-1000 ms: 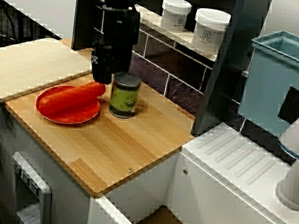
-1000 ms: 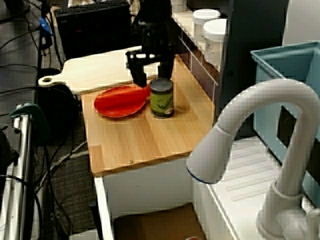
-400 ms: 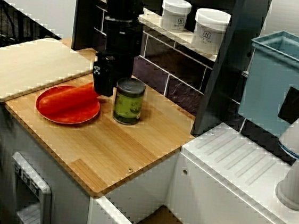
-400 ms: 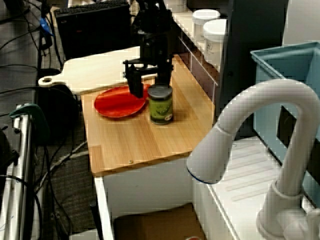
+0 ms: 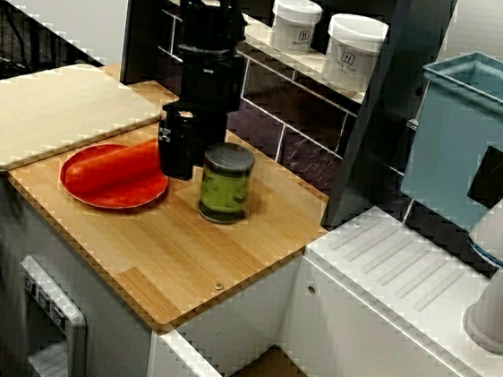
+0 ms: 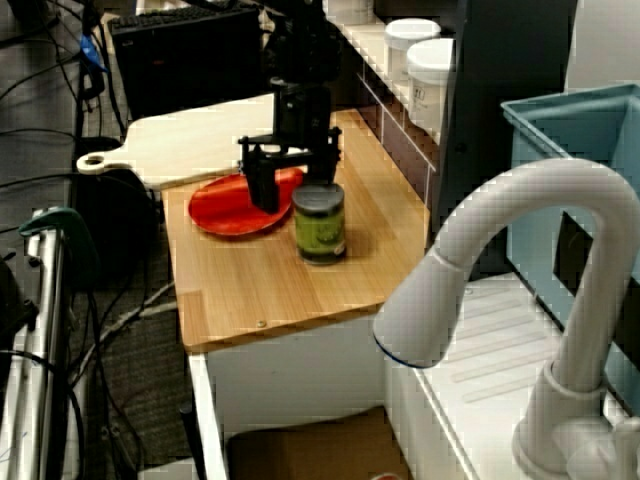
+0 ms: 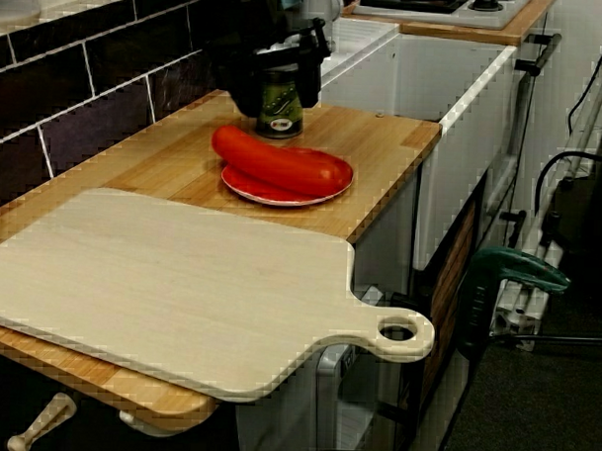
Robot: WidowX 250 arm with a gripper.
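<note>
View from the side: my jaws hang spread, gripping nothing. The green can (image 6: pixel 320 222) stands upright just beside them, the red plate (image 6: pixel 210 218) at their other side. I'd push low and slowly, lest it tip.

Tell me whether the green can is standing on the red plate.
No, the green can stands upright on the wooden counter, beside the red plate and off its rim.

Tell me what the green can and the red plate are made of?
The can looks like metal: dull grey lid and a green wrapped label. The red plate seems plastic, smooth and slightly glossy, though glazed ceramic is possible.
</note>
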